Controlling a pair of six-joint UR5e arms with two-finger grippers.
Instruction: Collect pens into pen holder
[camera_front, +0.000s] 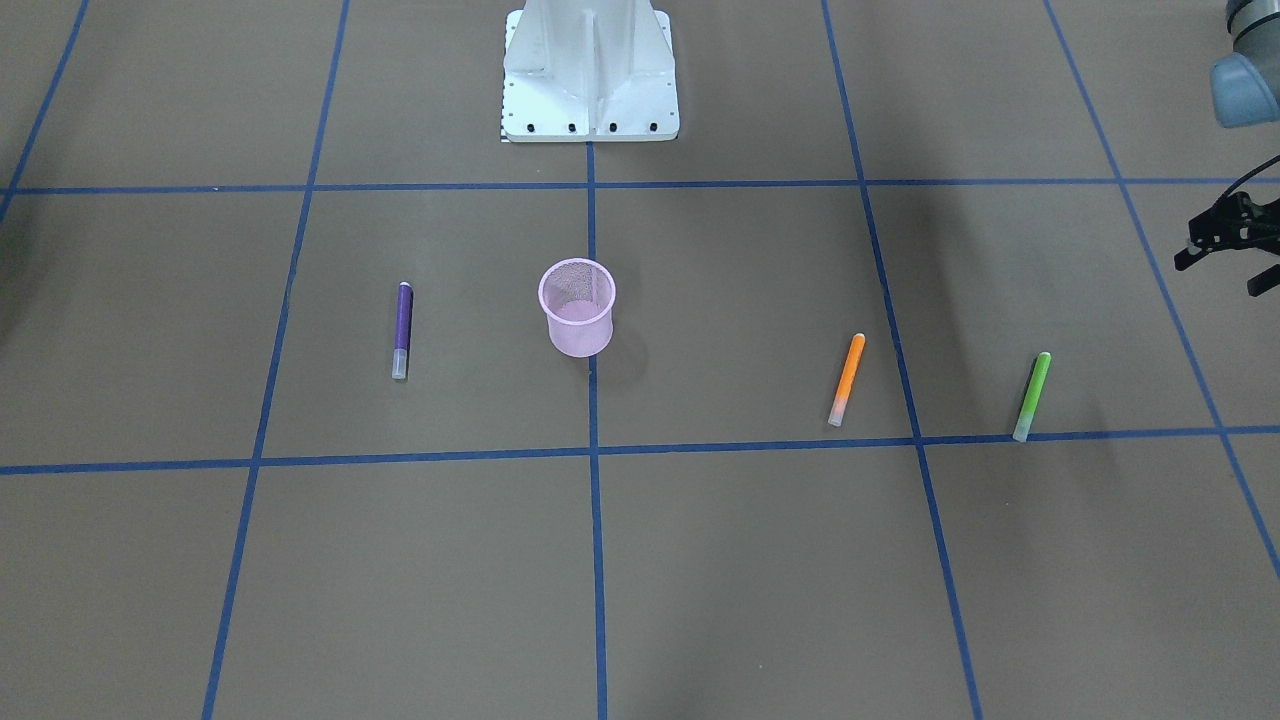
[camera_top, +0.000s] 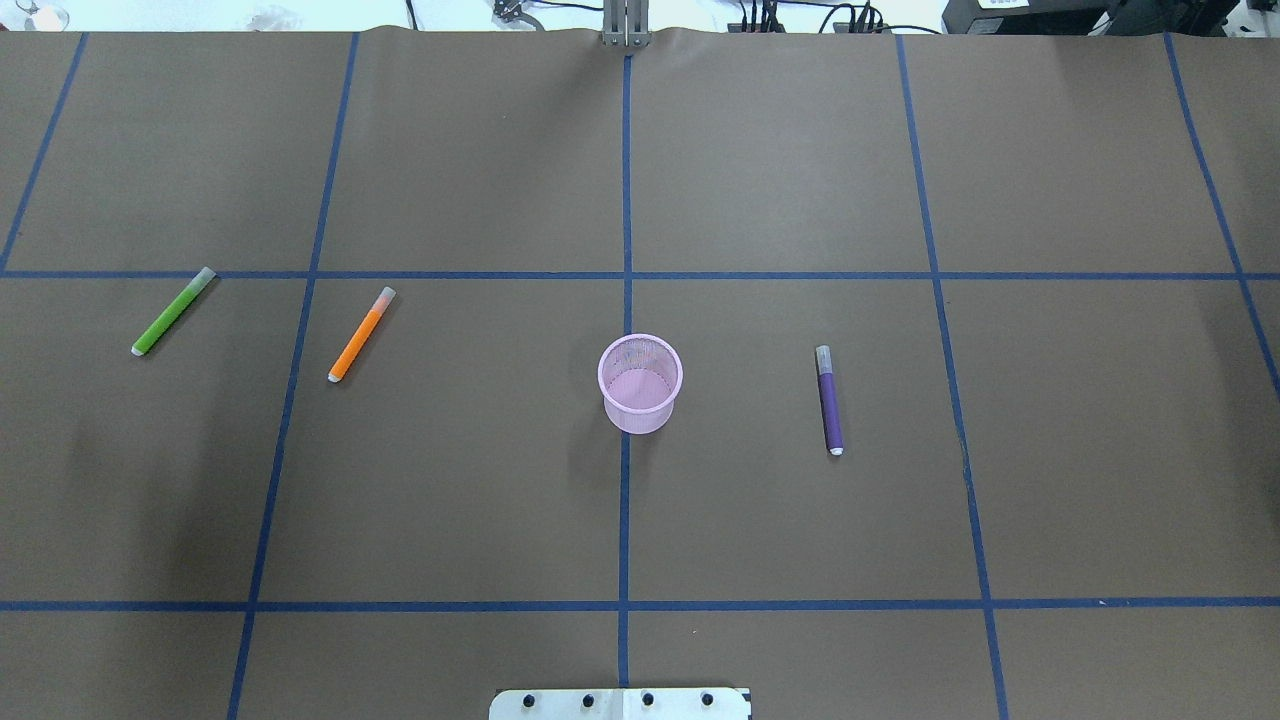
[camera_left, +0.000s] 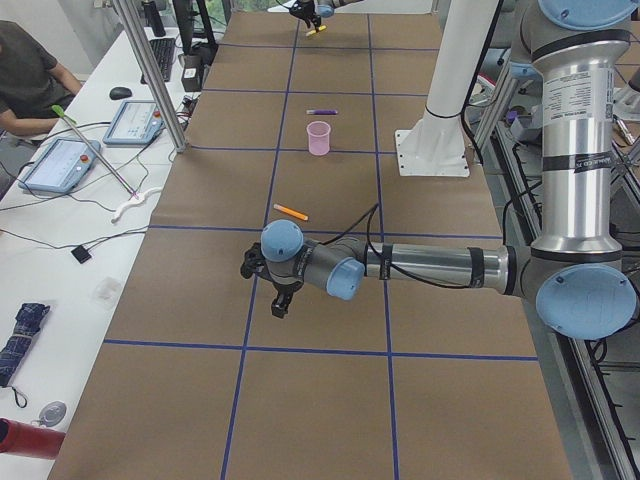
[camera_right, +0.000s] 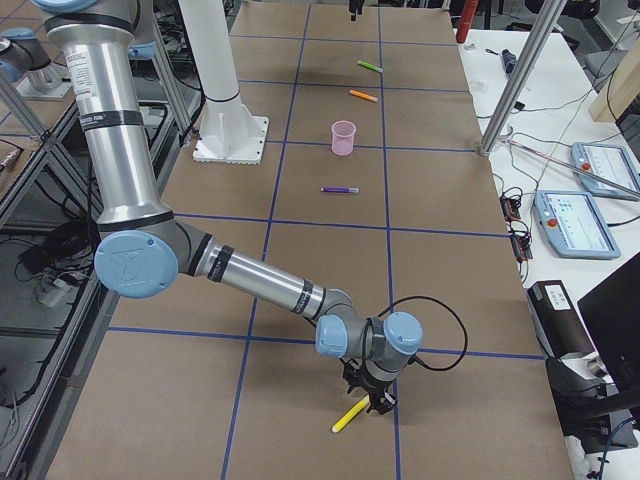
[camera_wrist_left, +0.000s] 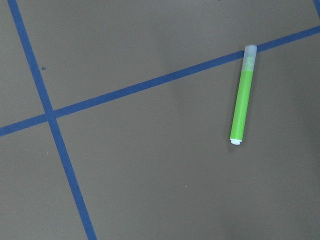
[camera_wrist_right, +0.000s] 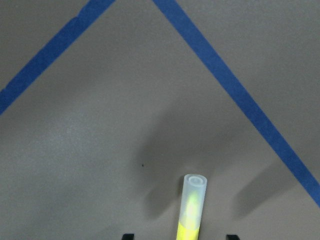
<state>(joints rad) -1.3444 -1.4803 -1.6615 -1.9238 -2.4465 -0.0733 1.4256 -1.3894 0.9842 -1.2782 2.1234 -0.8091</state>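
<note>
The pink mesh pen holder (camera_front: 577, 307) (camera_top: 640, 383) stands upright at the table's middle. The purple pen (camera_top: 829, 400), orange pen (camera_top: 361, 334) and green pen (camera_top: 173, 311) (camera_wrist_left: 242, 102) lie flat on the table. My left gripper (camera_front: 1225, 262) (camera_left: 266, 287) is open and empty, above the table near the green pen. My right gripper (camera_wrist_right: 179, 236) (camera_right: 370, 398) is far off at the table's end. Its jaws stand apart on either side of a yellow pen (camera_wrist_right: 192, 205) (camera_right: 350, 415).
The white foot of a post stands behind the holder. Blue tape lines grid the brown table. A side desk with tablets (camera_left: 60, 160), cables and a seated operator (camera_left: 30, 75) runs along the table's far edge, with metal posts (camera_left: 150, 70) at it.
</note>
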